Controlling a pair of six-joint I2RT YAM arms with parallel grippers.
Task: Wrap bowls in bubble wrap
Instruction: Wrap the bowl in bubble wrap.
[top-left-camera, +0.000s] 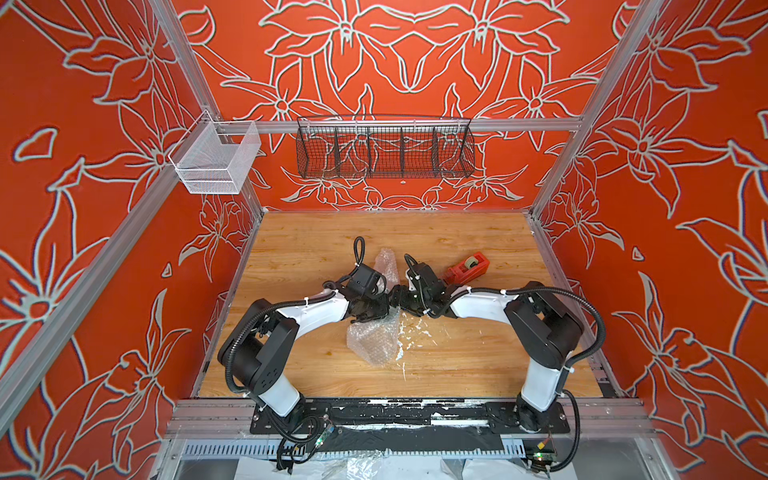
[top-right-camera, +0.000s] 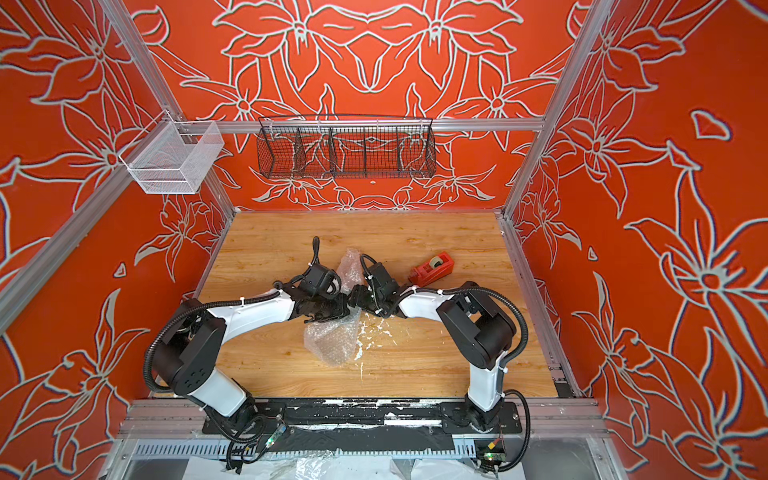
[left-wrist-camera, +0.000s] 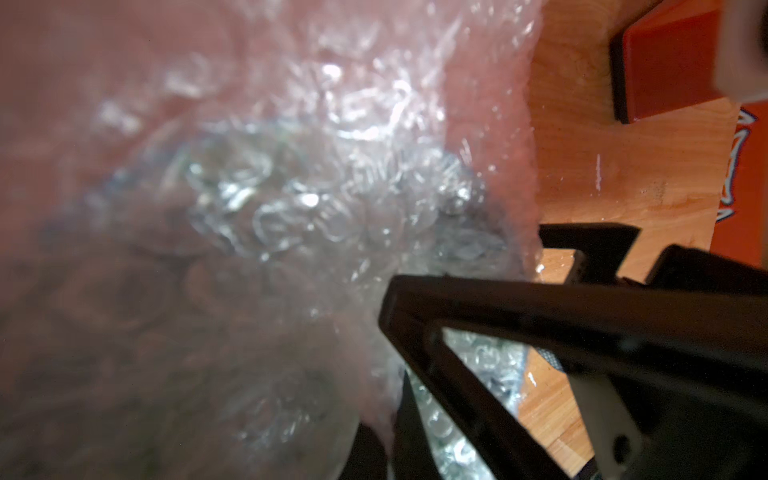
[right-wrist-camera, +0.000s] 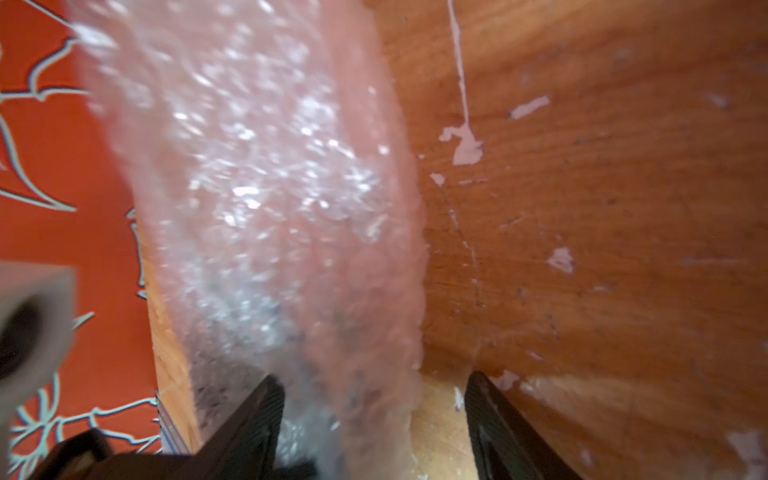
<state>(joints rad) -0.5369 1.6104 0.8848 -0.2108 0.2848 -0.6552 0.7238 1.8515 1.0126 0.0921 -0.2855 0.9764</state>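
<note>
My left gripper (top-left-camera: 378, 308) is closed, pinching the bubble wrap (top-left-camera: 372, 343), which is bunched mid-table (top-left-camera: 457, 361). My right gripper (right-wrist-camera: 374, 386) faces it, jaws apart, with a wrap fold between them. The bowl is hidden; I cannot tell where. The red tape dispenser (top-left-camera: 465, 268) sits far right.

Honestly the walls (top-left-camera: 415, 62) steal the show here: bright orange-red with big pale outlined flowers all round. A red tape dispenser (top-left-camera: 467, 269) sits on the wooden table (top-left-camera: 316, 241), over on the right, its roll showing on top. The tabletop's pretty scuffed, with white flecks (top-left-camera: 409, 332) scattered near the middle. Up on the aluminium rail (top-left-camera: 519, 124) hangs a black wire basket (top-left-camera: 384, 153) with dividers, and a white mesh basket (top-left-camera: 216, 162) hangs at the left corner.
</note>
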